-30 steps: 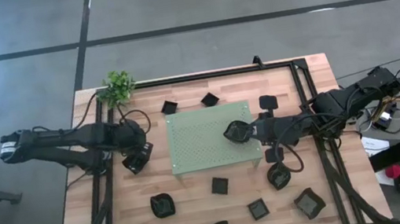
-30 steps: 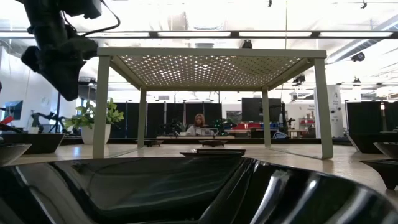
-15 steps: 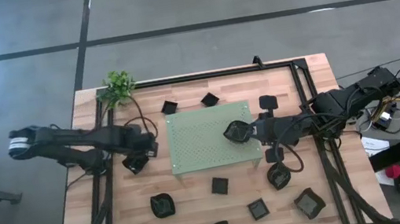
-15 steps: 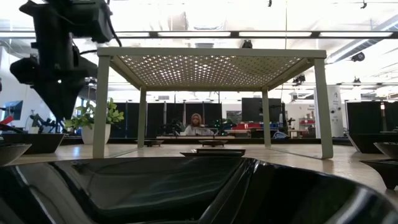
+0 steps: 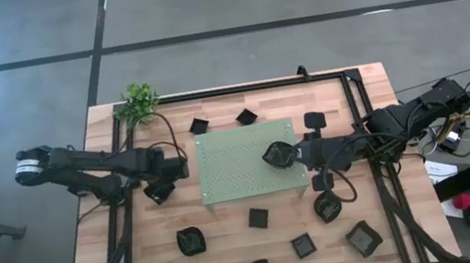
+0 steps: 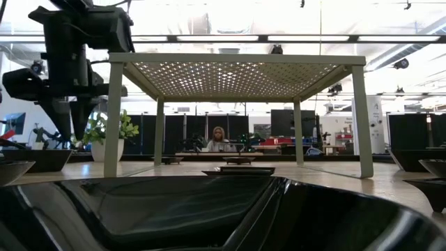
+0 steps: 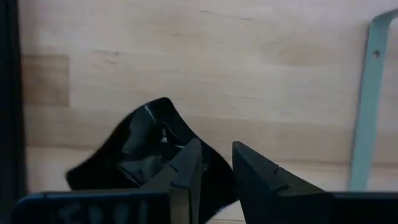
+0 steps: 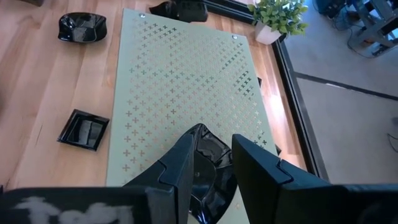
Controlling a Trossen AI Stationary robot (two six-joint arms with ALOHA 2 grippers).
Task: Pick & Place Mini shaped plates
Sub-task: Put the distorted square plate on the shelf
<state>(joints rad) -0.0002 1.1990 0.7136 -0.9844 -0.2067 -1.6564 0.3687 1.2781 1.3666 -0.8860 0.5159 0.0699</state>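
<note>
High view: the left arm has extended toward the middle of the desk [image 5: 232,235] since a second ago. Its left gripper [image 5: 165,177] now sits over a black dish [image 5: 159,192] just left of the green perforated mat [image 5: 244,163]. Right arm unchanged, stretched in from the right edge. The right gripper's parted fingers are at a scalloped dish [image 5: 274,155] on the mat's right portion. Other mini plates lie scattered along the near half of the desk, and two sit past the mat's far edge. A leafy plant [image 5: 139,101] stands at the far left corner.

Low view: the left arm's dark body [image 6: 70,63] has moved downward, now close to the mat's leg [image 6: 111,118]. A glossy plate rim [image 6: 209,209] fills the foreground. The room behind shows a seated person [image 6: 219,138] and monitors.

Left wrist view: the fingers [image 7: 186,177] stand narrowly apart over the black dish [image 7: 143,149], both tips still above it. A grip is not confirmed. Bare wood lies beyond.

Right wrist view: the fingers [image 8: 180,165] stand apart at the scalloped dish [image 8: 208,171] on the mat [image 8: 180,81]. A square plate [image 8: 84,129] lies on the desk beside it.
</note>
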